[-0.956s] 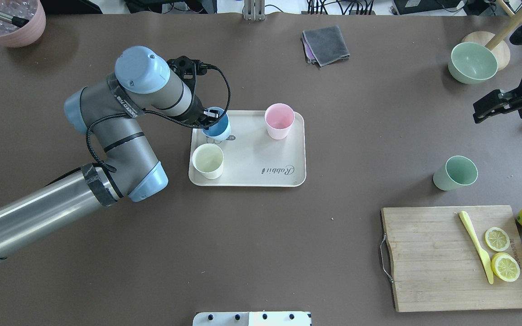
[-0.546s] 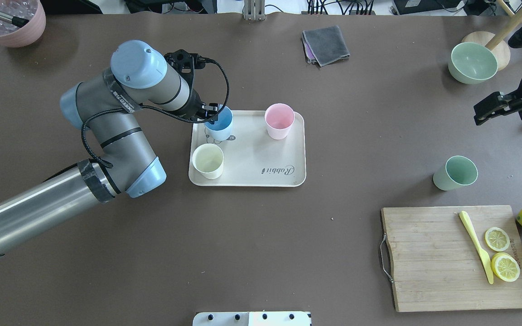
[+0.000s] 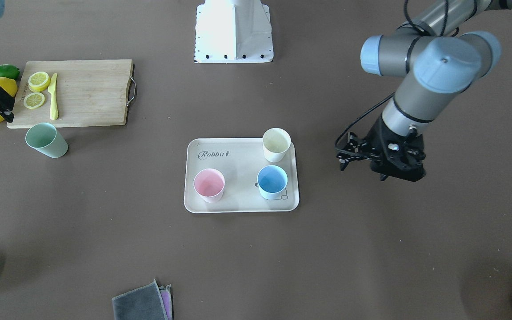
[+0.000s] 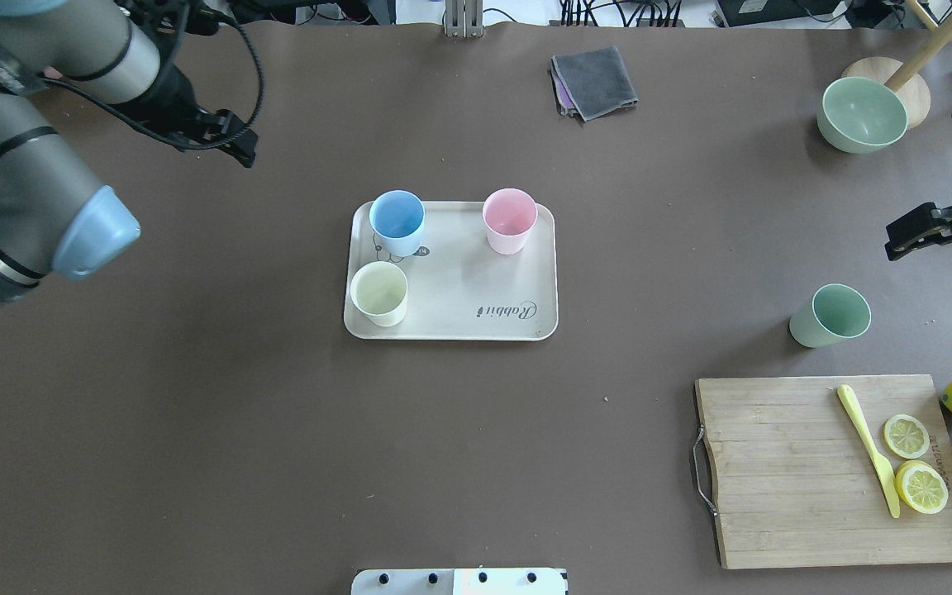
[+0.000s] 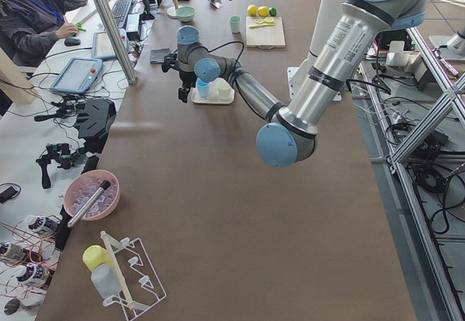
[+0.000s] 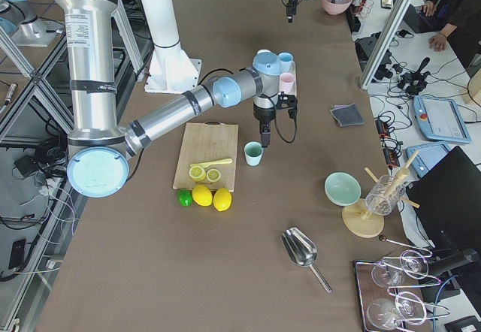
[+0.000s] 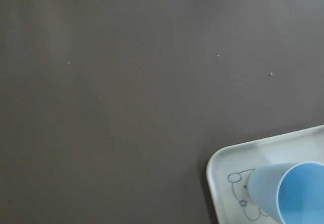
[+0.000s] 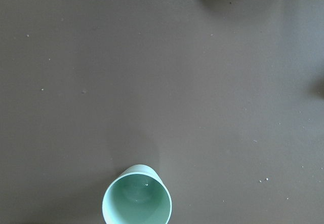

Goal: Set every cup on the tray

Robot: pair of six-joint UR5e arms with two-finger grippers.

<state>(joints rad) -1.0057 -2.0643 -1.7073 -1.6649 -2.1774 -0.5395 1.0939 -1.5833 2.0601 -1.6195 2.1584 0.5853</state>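
The beige tray (image 4: 459, 285) lies mid-table. On it stand the light blue cup (image 4: 397, 221), the pink cup (image 4: 510, 220) and the cream-white cup (image 4: 378, 292). The mint green cup (image 4: 831, 316) stands on the table far right of the tray, beside the cutting board. My left gripper (image 4: 239, 145) is open and empty, up and to the left of the tray. My right gripper (image 4: 897, 240) hangs open above the table just beyond the mint green cup (image 8: 136, 201). The left wrist view shows the blue cup (image 7: 291, 191) on the tray's corner (image 7: 223, 168).
A wooden cutting board (image 4: 782, 496) with lemon slices and a yellow knife lies front right, with lemons beside it. A green bowl (image 4: 862, 114) and a wooden stand are at the back right. A grey cloth (image 4: 593, 81) lies at the back.
My left gripper has let go of the blue cup, which stays on the tray, and pulled far back to the left. My right gripper has shifted slightly toward the mint green cup.
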